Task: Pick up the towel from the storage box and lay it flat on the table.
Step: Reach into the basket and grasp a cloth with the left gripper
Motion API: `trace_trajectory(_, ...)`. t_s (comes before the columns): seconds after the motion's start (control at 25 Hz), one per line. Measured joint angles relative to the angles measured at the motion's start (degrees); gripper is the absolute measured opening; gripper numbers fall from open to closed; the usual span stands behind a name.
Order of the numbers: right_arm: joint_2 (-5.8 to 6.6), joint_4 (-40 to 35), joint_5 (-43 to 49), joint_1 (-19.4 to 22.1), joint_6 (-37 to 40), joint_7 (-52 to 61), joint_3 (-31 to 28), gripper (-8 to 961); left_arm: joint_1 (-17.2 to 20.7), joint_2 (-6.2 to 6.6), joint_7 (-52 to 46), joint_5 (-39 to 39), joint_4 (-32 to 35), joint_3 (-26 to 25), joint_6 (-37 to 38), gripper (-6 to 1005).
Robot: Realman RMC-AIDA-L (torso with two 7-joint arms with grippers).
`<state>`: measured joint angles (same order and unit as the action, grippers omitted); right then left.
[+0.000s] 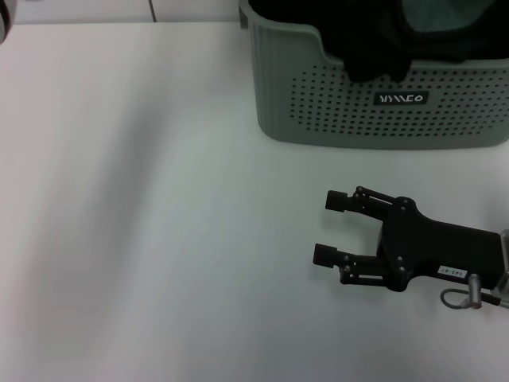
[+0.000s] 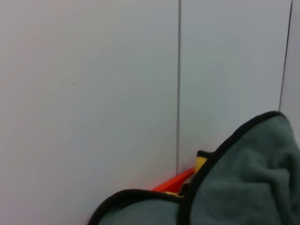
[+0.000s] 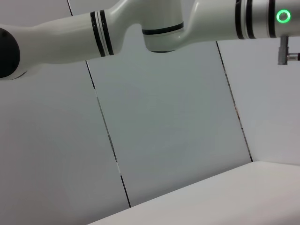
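Observation:
The storage box (image 1: pixel 350 111), pale grey-green with dotted sides and a black label, stands at the far right of the white table (image 1: pixel 143 199). Inside it lies the towel (image 1: pixel 445 16), grey-teal face up. A black cloth (image 1: pixel 374 56) hangs over the box's front rim. The left wrist view shows the towel (image 2: pixel 243 178) close up, grey-teal with black edging and a bit of yellow; the left gripper's fingers do not show in any view. My right gripper (image 1: pixel 328 227) is open and empty, low over the table in front of the box, pointing left.
A white arm (image 3: pixel 140 23) with a green ring light crosses high in the right wrist view. Something orange (image 2: pixel 173 183) shows behind the towel. Grey wall panels (image 2: pixel 93 93) stand behind. The table's left half (image 1: pixel 119 239) is bare white.

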<state>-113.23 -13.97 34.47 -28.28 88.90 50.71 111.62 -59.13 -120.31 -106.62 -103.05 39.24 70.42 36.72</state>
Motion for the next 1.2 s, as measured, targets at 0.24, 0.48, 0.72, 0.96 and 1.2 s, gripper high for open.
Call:
trace_trajectory(0.24, -0.14, 0.5, -0.2, 0.1, -0.1, 0.0, 0.0, 845, 0.6, 0.11, 1.9, 3.5, 0.4, 2.8, 0.4, 694)
trace_trajectory(0.48, -0.23, 0.5, -0.2, 0.4, -0.1, 0.0, -0.2, 844, 0.6, -0.03, 2.6, 4.0, 0.5, 4.2, 0.2, 500)
trace_trajectory(0.72, -0.45, 0.6, -0.3, 0.7, -0.1, 0.0, -0.2, 845, 2.2, 0.00, 5.3, 8.2, 1.7, 3.9, -0.1, 307)
trace_trajectory(0.96, -0.50, 0.6, -0.3, 1.2, -0.1, 0.0, -0.2, 844, 4.9, -0.01, 10.6, 13.7, 3.3, 4.2, 0.9, 83)
trace_trajectory(1.2, -0.25, 0.6, 0.0, 2.5, 0.8, 0.0, -1.8, 844, 14.2, 0.00, 23.1, 27.8, 10.5, 4.4, 12.0, 14)
